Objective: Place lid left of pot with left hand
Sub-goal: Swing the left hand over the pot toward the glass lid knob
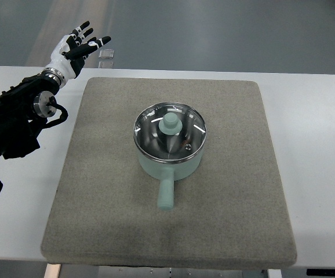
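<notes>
A mint-green pot (170, 165) sits in the middle of the grey mat (98, 191), its handle (166, 194) pointing toward me. A glass lid (170, 131) with a steel rim and a mint knob (170, 123) rests on the pot. My left hand (80, 46) is raised at the far left corner of the table, well away from the pot, fingers spread and holding nothing. Its black arm (17, 124) enters from the left edge. The right arm does not show.
The mat lies on a white table (318, 145). A small clear object (106, 54) sits on the floor just beyond the table's far edge, next to my left fingertips. Bare mat lies left of the pot.
</notes>
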